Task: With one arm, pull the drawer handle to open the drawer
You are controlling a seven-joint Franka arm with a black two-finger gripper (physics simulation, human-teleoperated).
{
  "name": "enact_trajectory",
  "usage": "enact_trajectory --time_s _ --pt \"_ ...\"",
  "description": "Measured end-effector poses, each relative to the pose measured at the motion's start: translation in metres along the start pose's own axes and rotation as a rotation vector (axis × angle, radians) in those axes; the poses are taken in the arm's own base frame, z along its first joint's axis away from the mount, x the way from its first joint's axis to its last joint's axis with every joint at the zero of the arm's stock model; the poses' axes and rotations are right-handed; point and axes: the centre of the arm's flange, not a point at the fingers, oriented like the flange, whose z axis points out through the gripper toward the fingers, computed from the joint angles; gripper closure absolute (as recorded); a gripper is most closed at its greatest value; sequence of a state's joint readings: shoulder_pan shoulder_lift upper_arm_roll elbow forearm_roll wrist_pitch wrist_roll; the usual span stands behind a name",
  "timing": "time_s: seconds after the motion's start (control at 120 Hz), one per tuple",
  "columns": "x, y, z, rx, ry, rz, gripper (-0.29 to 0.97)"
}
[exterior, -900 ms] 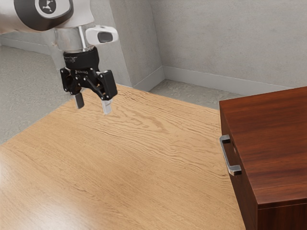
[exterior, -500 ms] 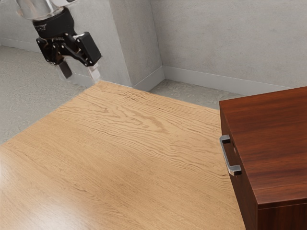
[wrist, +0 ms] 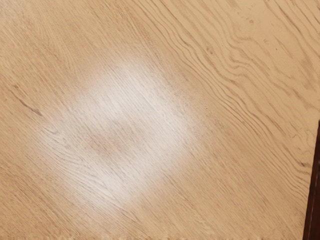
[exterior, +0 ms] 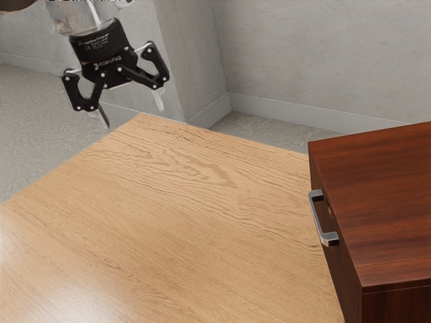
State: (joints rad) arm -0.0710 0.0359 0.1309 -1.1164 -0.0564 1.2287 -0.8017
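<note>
Gripper (exterior: 133, 114) is hanging high above the bench's (exterior: 188, 229) far corner, at the exterior view's upper left. I am reading the fingers (exterior: 102, 116) as spread wide, gripping nothing. Drawer handle (exterior: 321, 219), a silver bar, is sitting on the dark wood cabinet's (exterior: 377, 195) front at the exterior view's right, well apart from my gripper. Wrist camera is looking down on bench grain, with a sliver of cabinet (wrist: 314, 200) beside it.
</note>
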Motion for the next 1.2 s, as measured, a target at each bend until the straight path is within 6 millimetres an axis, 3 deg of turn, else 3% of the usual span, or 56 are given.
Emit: enact_trajectory --time_s 0.075,0.225,0.367,0.517,0.758,1.2 --pt "-0.015 0.018 0.015 0.015 -0.009 -0.050 0.00" --pt "-0.054 0.038 0.078 0.044 -0.038 -0.119 0.00" --pt "-0.050 0.021 0.113 0.017 -0.019 -0.250 0.00" --pt "-0.056 0.025 0.140 -0.029 0.009 -0.320 0.00" --pt "-0.086 0.052 0.145 -0.138 0.065 -0.282 0.00" --pt "-0.100 0.083 0.153 -0.244 0.105 -0.244 0.18"
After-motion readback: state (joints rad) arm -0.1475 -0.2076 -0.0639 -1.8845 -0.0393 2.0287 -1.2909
